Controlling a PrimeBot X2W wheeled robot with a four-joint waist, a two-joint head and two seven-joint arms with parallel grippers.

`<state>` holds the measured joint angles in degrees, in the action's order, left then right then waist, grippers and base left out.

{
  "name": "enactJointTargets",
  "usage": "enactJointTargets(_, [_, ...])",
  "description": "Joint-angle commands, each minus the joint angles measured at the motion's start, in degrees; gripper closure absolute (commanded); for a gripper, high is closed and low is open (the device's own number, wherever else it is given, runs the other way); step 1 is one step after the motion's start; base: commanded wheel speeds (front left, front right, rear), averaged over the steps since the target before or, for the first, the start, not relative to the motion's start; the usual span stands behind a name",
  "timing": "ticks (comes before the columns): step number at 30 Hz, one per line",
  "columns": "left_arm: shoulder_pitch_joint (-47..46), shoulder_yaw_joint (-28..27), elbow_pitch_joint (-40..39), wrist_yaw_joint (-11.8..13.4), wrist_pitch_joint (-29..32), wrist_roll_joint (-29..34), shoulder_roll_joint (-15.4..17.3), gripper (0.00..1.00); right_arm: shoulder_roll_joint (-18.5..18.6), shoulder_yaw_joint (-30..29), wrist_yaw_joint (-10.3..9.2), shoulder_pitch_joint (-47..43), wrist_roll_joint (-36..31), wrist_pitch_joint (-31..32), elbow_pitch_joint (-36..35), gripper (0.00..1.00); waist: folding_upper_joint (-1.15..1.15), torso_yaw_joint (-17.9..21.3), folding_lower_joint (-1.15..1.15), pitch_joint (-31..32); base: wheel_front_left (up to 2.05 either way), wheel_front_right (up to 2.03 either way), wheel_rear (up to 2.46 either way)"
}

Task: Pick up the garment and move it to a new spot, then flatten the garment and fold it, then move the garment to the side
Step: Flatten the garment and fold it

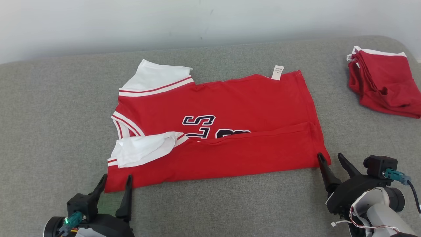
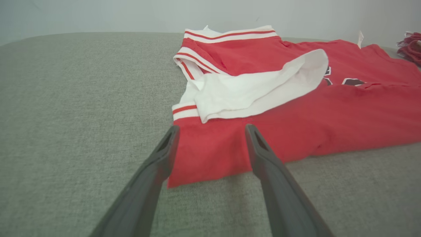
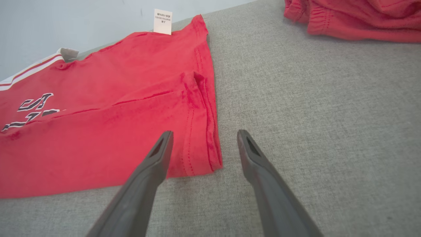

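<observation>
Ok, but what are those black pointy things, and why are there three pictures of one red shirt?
Those are a robot's two hands, called grippers, each with two long fingers. One picture comes from a camera on its head: left gripper bottom left, right gripper bottom right. The others come from wrist cameras looking along the fingers. A red jersey lies on a grey surface, its near edge folded over the letters. Another red garment sits at the right. Both grippers are open, holding nothing.
</observation>
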<state>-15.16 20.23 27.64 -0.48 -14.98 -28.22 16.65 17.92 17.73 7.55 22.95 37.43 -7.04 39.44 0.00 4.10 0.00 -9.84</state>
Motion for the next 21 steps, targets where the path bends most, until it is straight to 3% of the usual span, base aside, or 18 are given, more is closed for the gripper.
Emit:
enactJointTargets(1, [0.5,-0.3,0.3,0.3,-0.3,0.4,0.0,0.0,0.2,0.1,-0.16,0.4,-0.1,-0.3,0.2,0.0,0.0,0.1,0.0,-0.1,0.0,0.0,0.0])
enactJointTargets(10, [-0.4,-1.2,5.8,0.1,-0.1,0.4,-0.7,0.0,-1.0,1.6,-0.16,2.4,-1.0,-0.5,4.2,0.0,0.0,0.0,0.0,-1.4,0.0,0.0,0.0])
enactJointTargets(11, [-0.8,-0.9,6.6,-0.1,0.0,0.5,-0.9,0.0,-1.2,1.9,-0.16,2.6,-1.1,-0.2,4.7,0.17,0.0,-0.1,0.0,-1.5,0.0,0.0,0.0])
enactJointTargets(12, [-1.2,-0.7,7.6,-0.5,0.2,0.3,-1.2,0.01,-1.2,2.2,-0.16,2.9,-1.2,-0.3,5.2,0.96,0.0,-0.2,0.0,-1.6,0.0,0.0,0.0])
enactJointTargets(13, [-1.6,-0.6,8.4,-0.5,0.2,0.1,-1.4,0.53,-1.4,2.4,-0.16,3.2,-1.2,-0.5,5.7,1.0,0.0,-0.4,0.0,-1.7,0.0,0.0,0.0])
enactJointTargets(15, [-2.2,-0.4,10.0,-1.1,0.2,-0.2,-1.9,1.0,-1.9,3.0,-0.16,3.4,-1.2,-1.0,6.5,1.0,0.0,-0.7,0.0,-1.6,0.0,0.0,0.0])
enactJointTargets(21, [-1.9,-0.9,10.9,-1.5,-0.1,-0.5,-2.6,1.0,-1.6,3.6,-0.16,2.2,0.1,-3.3,7.1,1.0,0.0,-1.9,0.0,1.1,0.0,0.0,0.0])
